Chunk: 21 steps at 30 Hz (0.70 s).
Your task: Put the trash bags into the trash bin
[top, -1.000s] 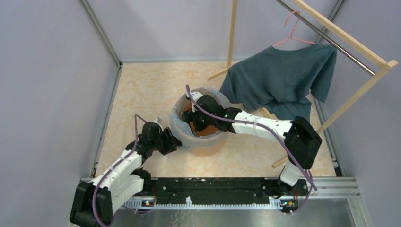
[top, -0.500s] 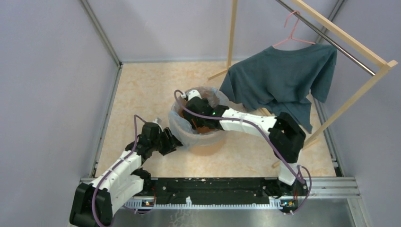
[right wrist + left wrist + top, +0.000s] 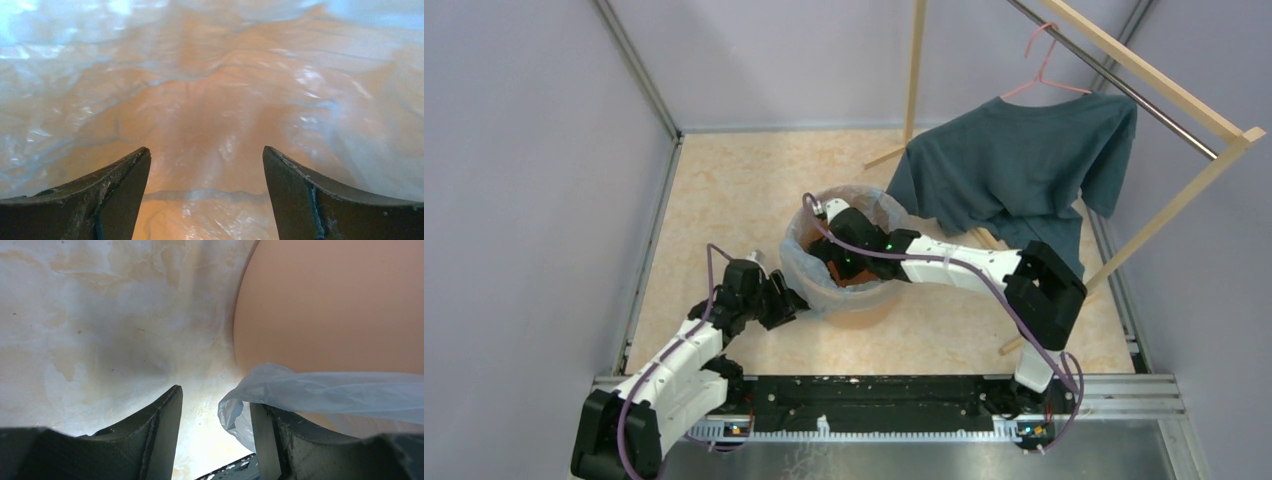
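The orange bucket [image 3: 864, 300] stands mid-floor with the pale blue film bag [image 3: 799, 265] lining it, its edge draped over the rim. My right gripper [image 3: 836, 262] reaches down inside the bucket, jaws open and empty [image 3: 206, 165], facing the bag's wrinkled film [image 3: 210, 100] against the orange wall. My left gripper [image 3: 796, 305] sits low at the bucket's left side, jaws open [image 3: 215, 410]; a fold of the bag's edge [image 3: 300, 390] lies over the right finger [image 3: 270, 440], not pinched. The bucket's wall [image 3: 330, 305] fills that view's upper right.
A dark teal T-shirt [image 3: 1014, 170] hangs on a pink hanger [image 3: 1049, 60] from a wooden rack [image 3: 1154, 90] at the back right, close behind the bucket. Grey walls enclose the beige floor [image 3: 734, 190]. A metal rail [image 3: 874, 395] runs along the near edge.
My right gripper shifted left and deeper inside the bucket, then eased back a little toward the middle. The left arm has hardly moved.
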Available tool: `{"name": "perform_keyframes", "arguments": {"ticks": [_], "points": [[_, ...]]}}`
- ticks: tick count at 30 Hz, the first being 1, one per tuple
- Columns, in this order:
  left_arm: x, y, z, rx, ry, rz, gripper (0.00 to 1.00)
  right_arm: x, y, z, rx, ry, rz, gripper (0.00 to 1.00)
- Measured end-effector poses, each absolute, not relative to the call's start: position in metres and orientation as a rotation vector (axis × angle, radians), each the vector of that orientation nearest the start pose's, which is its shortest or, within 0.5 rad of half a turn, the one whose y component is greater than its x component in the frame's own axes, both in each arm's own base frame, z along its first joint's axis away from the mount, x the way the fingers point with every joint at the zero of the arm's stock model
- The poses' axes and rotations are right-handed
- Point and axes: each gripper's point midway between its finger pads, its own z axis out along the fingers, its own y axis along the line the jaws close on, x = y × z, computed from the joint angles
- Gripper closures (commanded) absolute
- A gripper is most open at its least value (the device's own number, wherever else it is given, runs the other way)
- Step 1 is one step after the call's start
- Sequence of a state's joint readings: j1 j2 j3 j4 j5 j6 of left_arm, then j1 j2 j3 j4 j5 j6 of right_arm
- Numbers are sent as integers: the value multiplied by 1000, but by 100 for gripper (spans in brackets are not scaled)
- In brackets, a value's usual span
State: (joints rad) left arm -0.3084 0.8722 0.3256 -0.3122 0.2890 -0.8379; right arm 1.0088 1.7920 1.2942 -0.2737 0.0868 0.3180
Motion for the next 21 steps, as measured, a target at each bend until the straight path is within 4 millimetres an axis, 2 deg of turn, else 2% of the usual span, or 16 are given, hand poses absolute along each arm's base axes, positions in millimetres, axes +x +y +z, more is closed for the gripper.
{"name": "perform_keyframes", "arguments": {"ticks": [4,14,17,21], "points": [[187,-142,44,-544,2518,-822,41,262,386,105,-736,2273,503,18],[189,-141,48,-540,2495,-820,41,253,381,57,-762,2372,461,18],[188,-139,46,-548,2505,-807,35,255,380,59,-764,2380,439,16],[186,-134,48,-571,2503,-772,29,261,380,74,-753,2362,413,13]]}}
